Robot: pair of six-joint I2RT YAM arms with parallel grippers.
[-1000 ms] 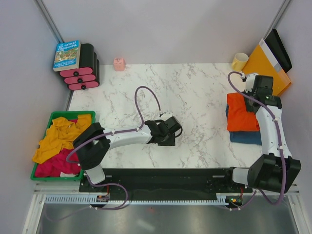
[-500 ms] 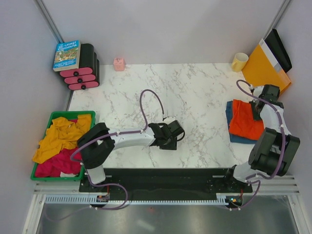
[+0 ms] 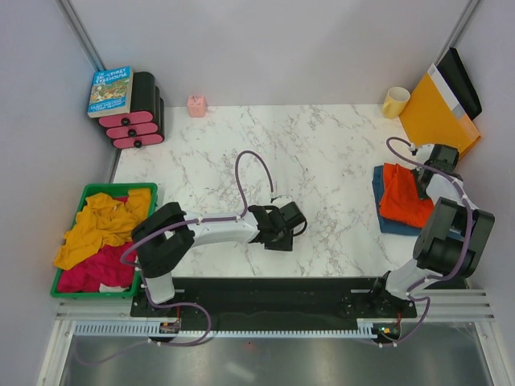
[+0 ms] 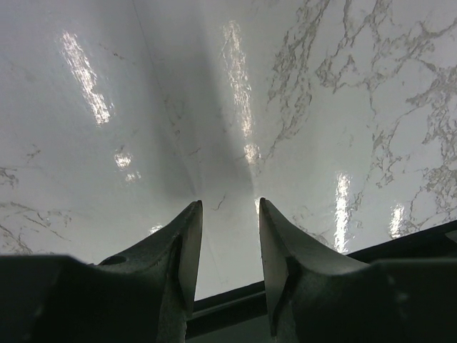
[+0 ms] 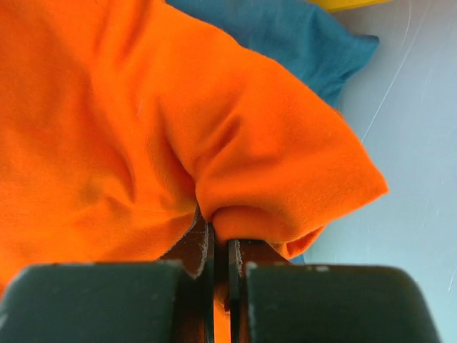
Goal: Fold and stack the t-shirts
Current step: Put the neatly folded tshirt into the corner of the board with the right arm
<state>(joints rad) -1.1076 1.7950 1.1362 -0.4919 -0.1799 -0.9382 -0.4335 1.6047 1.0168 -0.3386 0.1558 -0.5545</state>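
Pinched tight, the right pincer (image 5: 218,239) has a fold of the orange t-shirt (image 5: 143,128) between its two fingers. That one orange t-shirt lies on top of one blue t-shirt (image 5: 285,36), at the right side of the table (image 3: 322,145), near one yellow cup (image 3: 395,101). The left pincer (image 4: 228,211) is open a little and holds nothing, low over the table near the front middle. One green bin (image 3: 92,294) at the left holds yellow and pink cloth.
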